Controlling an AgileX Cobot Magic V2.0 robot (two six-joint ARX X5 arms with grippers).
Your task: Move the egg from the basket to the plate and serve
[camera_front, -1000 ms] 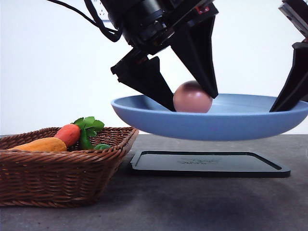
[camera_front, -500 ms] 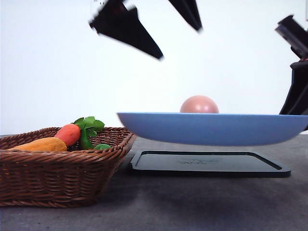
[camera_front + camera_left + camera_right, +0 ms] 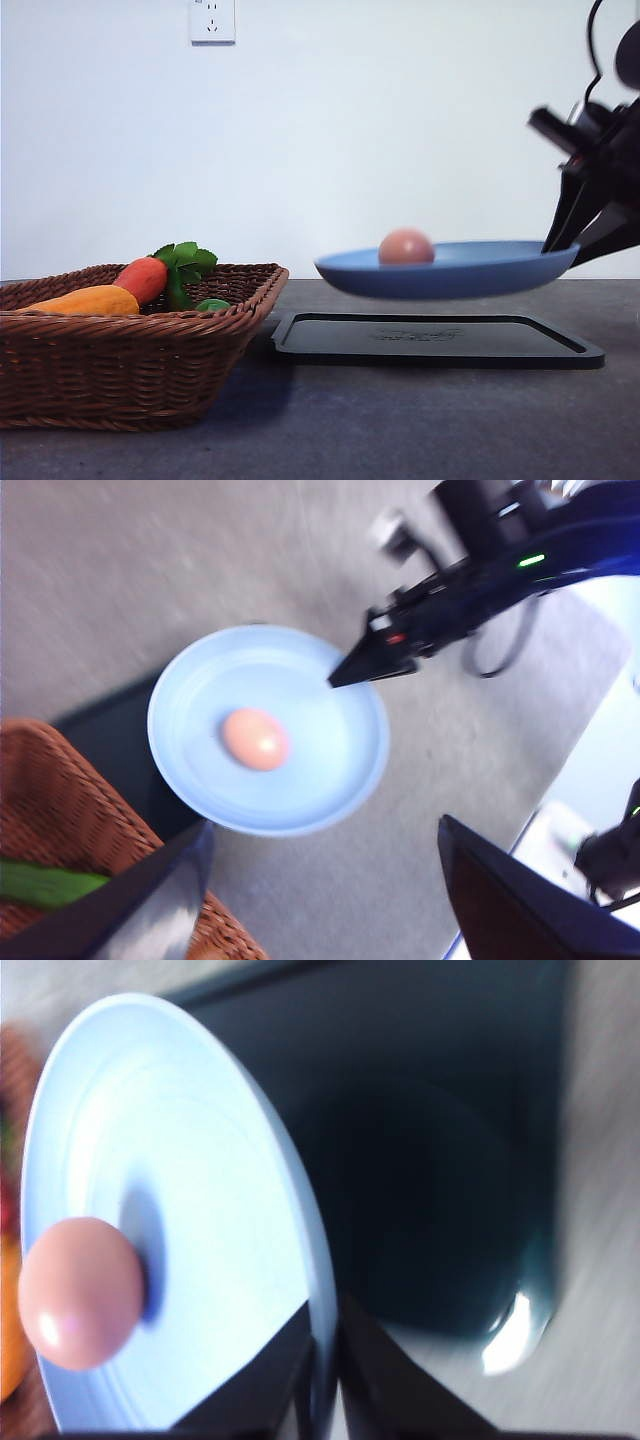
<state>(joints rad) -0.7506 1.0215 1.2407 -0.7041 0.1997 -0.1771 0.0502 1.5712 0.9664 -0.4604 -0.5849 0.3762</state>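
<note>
One egg (image 3: pixel 406 246) sits on one blue plate (image 3: pixel 480 275). The right end effector (image 3: pixel 556 244) grips the plate's rim, above the black tray (image 3: pixel 436 340). The left end effector (image 3: pixel 320 900) hangs released.

No readable text, label, brand or number anywhere. Only a faint embossed mark at the middle of the black tray (image 3: pixel 437 340), too blurred to make out.
</note>
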